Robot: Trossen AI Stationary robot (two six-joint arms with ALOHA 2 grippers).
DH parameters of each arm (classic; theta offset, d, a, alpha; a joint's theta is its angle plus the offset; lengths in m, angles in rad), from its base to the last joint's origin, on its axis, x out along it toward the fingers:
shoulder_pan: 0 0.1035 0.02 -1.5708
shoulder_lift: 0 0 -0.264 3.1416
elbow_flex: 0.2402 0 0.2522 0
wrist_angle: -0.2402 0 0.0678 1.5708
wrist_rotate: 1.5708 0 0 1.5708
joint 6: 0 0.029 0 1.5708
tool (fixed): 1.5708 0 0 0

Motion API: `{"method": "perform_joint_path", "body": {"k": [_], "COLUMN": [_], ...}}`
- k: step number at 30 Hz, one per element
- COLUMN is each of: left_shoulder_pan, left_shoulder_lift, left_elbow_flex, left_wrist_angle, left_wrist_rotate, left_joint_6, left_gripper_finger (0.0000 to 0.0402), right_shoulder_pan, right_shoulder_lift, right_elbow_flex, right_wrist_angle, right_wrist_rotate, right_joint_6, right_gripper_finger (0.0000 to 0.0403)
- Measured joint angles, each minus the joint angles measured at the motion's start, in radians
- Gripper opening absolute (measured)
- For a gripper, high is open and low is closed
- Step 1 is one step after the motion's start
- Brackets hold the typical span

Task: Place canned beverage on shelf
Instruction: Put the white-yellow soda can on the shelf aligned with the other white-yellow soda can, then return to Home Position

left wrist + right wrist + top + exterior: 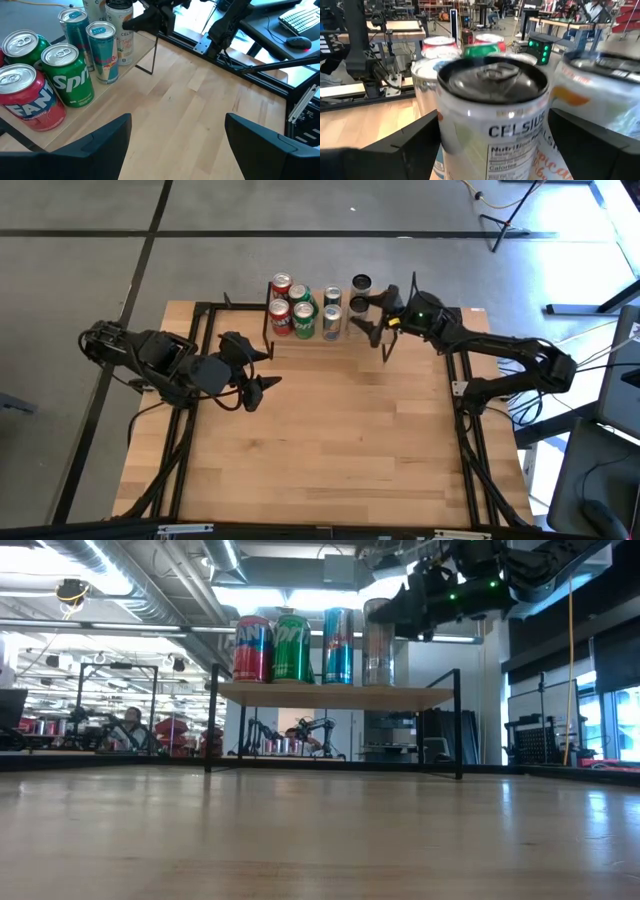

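Two dark fingers of the right gripper (492, 145) are standing wide apart on either side of a white Celsius can (492, 125), which is already sitting upright on the shelf (335, 695) at its right end. To finish cleanly, that gripper should back straight out (no sideways drift), since another Celsius can (361, 283) is standing just behind. The left gripper (262, 366) is waiting open over the table. The low view is showing the can seated flat on the wooden top; the right wrist view is hiding its base.
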Motion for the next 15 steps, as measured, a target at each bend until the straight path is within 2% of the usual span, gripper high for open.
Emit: {"method": "perform_joint_path", "body": {"k": [15], "left_shoulder_pan": [0.0], "left_shoulder_lift": [0.0], "left_elbow_flex": [0.0], "left_wrist_angle": [0.0], "left_wrist_rotate": [-0.001], "left_joint_6": [0.0], "left_gripper_finger": [0.0307], "right_shoulder_pan": [0.001], "right_shoulder_lift": [-0.123], "right_elbow_flex": [0.002], "right_wrist_angle": [0.0], "right_wrist_rotate": [-0.001], "right_joint_6": [0.005], "right_gripper_finger": [0.0347]}}
